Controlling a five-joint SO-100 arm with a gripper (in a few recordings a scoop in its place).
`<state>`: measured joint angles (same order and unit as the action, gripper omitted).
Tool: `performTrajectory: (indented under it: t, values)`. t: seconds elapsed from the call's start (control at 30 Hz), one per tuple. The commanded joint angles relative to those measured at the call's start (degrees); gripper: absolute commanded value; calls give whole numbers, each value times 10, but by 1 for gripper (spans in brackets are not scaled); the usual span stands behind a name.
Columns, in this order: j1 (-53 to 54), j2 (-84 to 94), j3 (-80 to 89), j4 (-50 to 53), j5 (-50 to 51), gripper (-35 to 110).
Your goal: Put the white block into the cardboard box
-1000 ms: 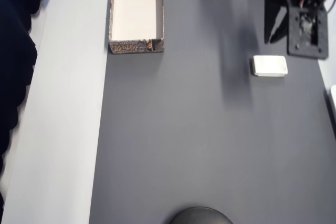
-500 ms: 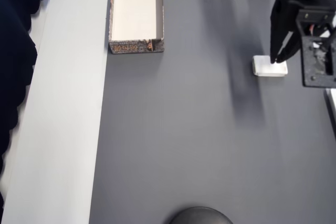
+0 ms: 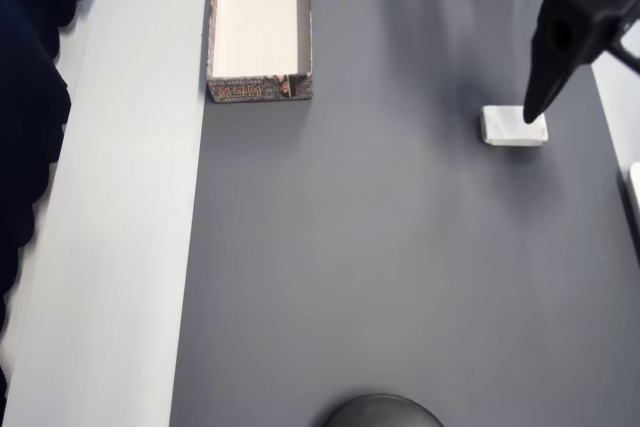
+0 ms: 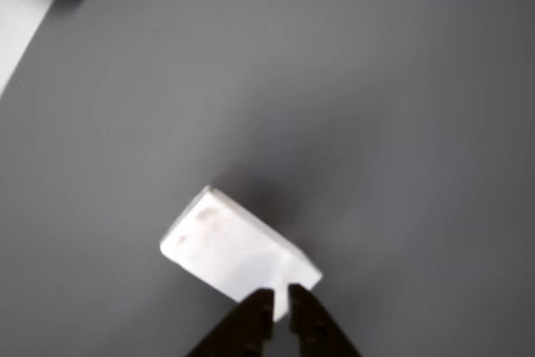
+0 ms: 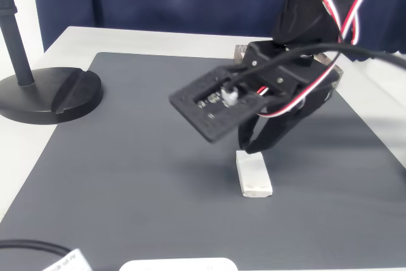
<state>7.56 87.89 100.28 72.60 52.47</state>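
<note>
Gripper (image 4: 274, 300) sits low over the white block (image 4: 236, 249) in the wrist view, its two black fingertips (image 4: 256, 305) nearly together with only a thin slit between them, the tips overlapping the block's near end; nothing is clamped between them. White block lies flat on the dark grey mat (image 4: 376, 81), skewed diagonally in that view, its top face slightly blurred. Overhead view: block (image 3: 507, 129) rests near the right edge of the mat (image 3: 380, 247), long side running left to right, and the gripper (image 3: 531, 114) comes down from the upper right as a single dark tapering point whose tip overlaps the block's right part. Whether the tip actually touches the block cannot be told from above. Fixed view: black arm with red and white wiring leans over the mat (image 5: 139, 157); the gripper (image 5: 252, 146) ends just above the far end of the block (image 5: 254, 174), seemingly with a sliver of gap, though contact is not certain. Cardboard box (image 3: 260, 25) stands at the top left of the overhead view, on the boundary between the mat and the pale table surface (image 3: 120, 227), well apart from the block; its cream inside faces up, and the mottled short wall with a notch faces down the picture. Fixed view also shows a round black stand base (image 5: 47, 93) at the mat's left edge.
</note>
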Motion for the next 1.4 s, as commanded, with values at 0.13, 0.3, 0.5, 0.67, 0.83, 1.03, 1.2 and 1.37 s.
performTrajectory:
  t: [0.13,0.3,0.5,0.67,0.83,1.03,1.2,1.37]
  values:
    - [13,8,-31,50,187,-1]
    - [23,10,-34,50,279,-1]
    - [30,10,-40,63,285,-1]
    - [30,2,-57,63,318,-2]
    - [30,-5,-68,63,374,-2]
    - [30,-11,-68,64,423,-1]
    - [26,-16,-63,77,428,0]
    - [22,-18,-62,77,448,2]
